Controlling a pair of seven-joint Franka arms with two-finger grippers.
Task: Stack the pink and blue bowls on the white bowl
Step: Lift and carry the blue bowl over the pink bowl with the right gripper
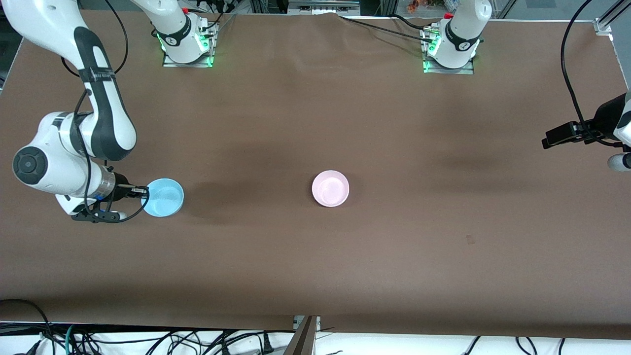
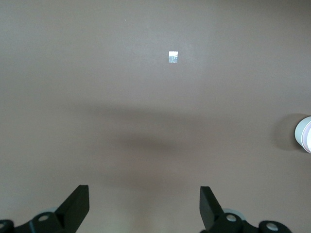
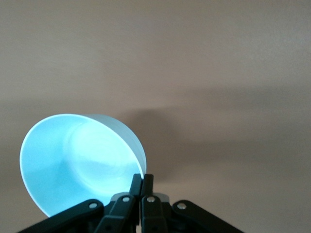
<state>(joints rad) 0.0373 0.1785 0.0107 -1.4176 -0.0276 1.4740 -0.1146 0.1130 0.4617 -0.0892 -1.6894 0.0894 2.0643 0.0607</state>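
Note:
My right gripper (image 1: 144, 190) is shut on the rim of the light blue bowl (image 1: 165, 197) and holds it tilted in the air over the right arm's end of the table. The right wrist view shows the fingers (image 3: 136, 183) pinching the blue bowl's (image 3: 73, 160) wall. The pink bowl (image 1: 330, 188) sits upright near the table's middle. No separate white bowl shows. My left gripper (image 2: 144, 194) is open and empty over bare table at the left arm's end. A pale bowl's edge (image 2: 305, 134) shows in that view; I cannot tell its colour.
The brown table (image 1: 315, 123) carries only a small white tape mark (image 2: 172, 57) under the left wrist camera. The left arm's wrist (image 1: 581, 132) hangs at the table's edge. Cables lie along the edge nearest the front camera.

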